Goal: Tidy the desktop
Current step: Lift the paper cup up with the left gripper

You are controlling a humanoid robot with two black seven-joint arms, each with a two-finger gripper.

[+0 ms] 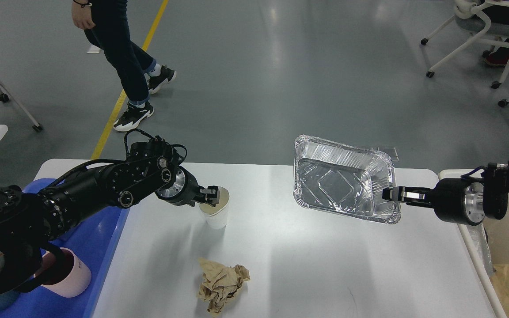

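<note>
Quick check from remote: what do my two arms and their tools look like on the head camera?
Both arms are black, built of thick rounded segments. Each wrist ends in a shiny silver metal ring before a small black two-fingered tool: left tool, right tool. Loose black cables loop over the left wrist, and more run beside the right wrist. No readable markings show.

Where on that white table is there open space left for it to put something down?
The desktop is bare across its right half, below the foil tray held by the right end effector. A smaller free patch lies between the paper cup and that tray. It is tighter on the left, around the cup, the left end effector and the crumpled paper.
</note>
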